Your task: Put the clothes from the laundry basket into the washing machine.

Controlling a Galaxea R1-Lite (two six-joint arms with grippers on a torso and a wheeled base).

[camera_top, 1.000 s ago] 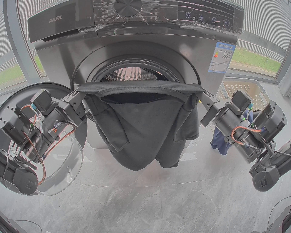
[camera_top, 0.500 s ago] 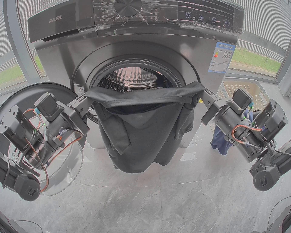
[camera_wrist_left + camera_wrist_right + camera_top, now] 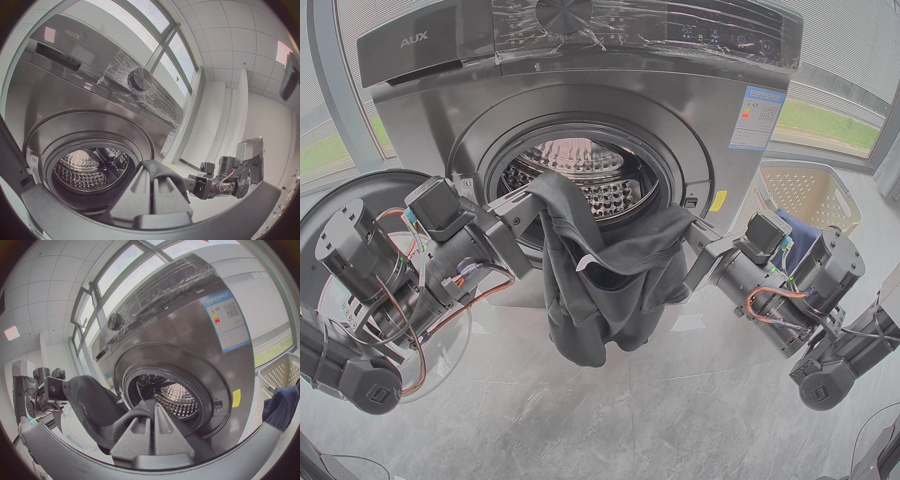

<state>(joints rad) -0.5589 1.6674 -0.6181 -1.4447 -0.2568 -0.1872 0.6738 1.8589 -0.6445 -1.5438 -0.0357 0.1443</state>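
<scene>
Grey floor (image 3: pixel 675 406) | one washing machine (image 3: pixel 425 119) | one black garment (image 3: pixel 600 281), clamped by left gripper (image 3: pixel 536 199), right gripper (image 3: pixel 686 226)

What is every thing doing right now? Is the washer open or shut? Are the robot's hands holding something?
Silver front-loading washing machine: drum opening uncovered.
Round glass door: swung wide open on the robot's left.
Black cloth garment: hanging slack between both hands in front of the opening, not inside.
Left hand: shut on the garment.
Right hand: shut on the garment.
Beige perforated plastic laundry basket: upright beside the machine.
Dark blue cloth: draped over the basket's rim.
</scene>
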